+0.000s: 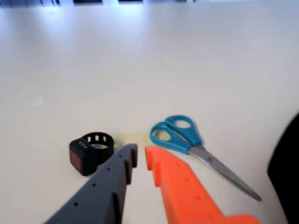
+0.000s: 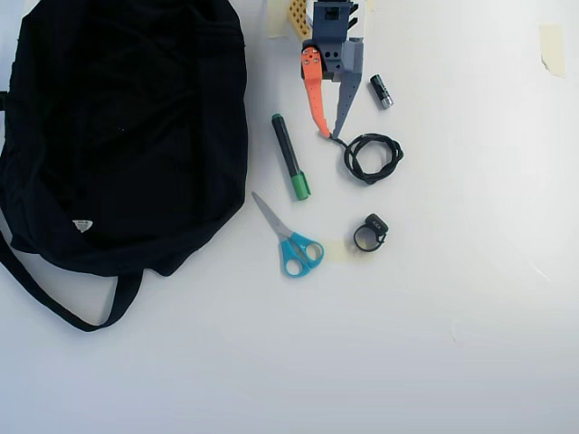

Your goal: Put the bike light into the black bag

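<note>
The bike light [image 1: 85, 156], a tiny black block with a round strap loop, lies on the white table just left of my grey fingertip in the wrist view. From overhead the bike light [image 2: 376, 223] sits well below my gripper [image 2: 331, 135], beyond the coiled cable. My gripper [image 1: 141, 156] has one grey and one orange finger, tips nearly together, with nothing between them. The black bag [image 2: 127, 127] fills the overhead view's upper left, its strap trailing below; a dark edge of the bag [image 1: 286, 168] shows at the wrist view's right border.
Blue-handled scissors [image 2: 289, 240] lie between bag and light, also the scissors [image 1: 187, 140] right of my orange finger. A green-capped marker [image 2: 290, 155], a coiled black cable [image 2: 349, 163] and a small battery [image 2: 381, 91] lie near the arm.
</note>
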{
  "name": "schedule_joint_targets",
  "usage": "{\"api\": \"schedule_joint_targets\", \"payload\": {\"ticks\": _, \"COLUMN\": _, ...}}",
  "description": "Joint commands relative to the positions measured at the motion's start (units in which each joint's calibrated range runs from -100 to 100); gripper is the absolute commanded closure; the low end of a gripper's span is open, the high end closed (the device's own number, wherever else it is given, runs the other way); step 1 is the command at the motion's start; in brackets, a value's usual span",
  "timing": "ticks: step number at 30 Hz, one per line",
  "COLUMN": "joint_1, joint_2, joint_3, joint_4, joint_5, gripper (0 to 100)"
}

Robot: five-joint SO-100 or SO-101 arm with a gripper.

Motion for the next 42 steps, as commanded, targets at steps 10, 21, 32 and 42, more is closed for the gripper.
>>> {"api": "schedule_joint_targets", "payload": {"ticks": 10, "joint_1": -0.8, "joint_2": 34.1, "joint_3": -38.0, "joint_4": -3.9, "joint_5": -0.1, "gripper": 98}}
{"api": "schedule_joint_targets", "payload": {"ticks": 21, "joint_1": -0.4, "joint_2": 61.2, "joint_3": -69.8, "joint_4": -1.1, "joint_5": 0.3, "gripper": 98}}
{"api": "schedule_joint_targets", "payload": {"ticks": 32, "joint_1": 0.9, "joint_2": 81.4, "joint_3": -96.2, "joint_4": 5.0, "joint_5": 0.0, "gripper": 98}}
{"api": "schedule_joint_targets", "payload": {"ticks": 42, "joint_1": 2.6, "joint_2": 80.9, "joint_3": -94.4, "joint_4": 5.0, "joint_5": 0.4, "gripper": 98}}
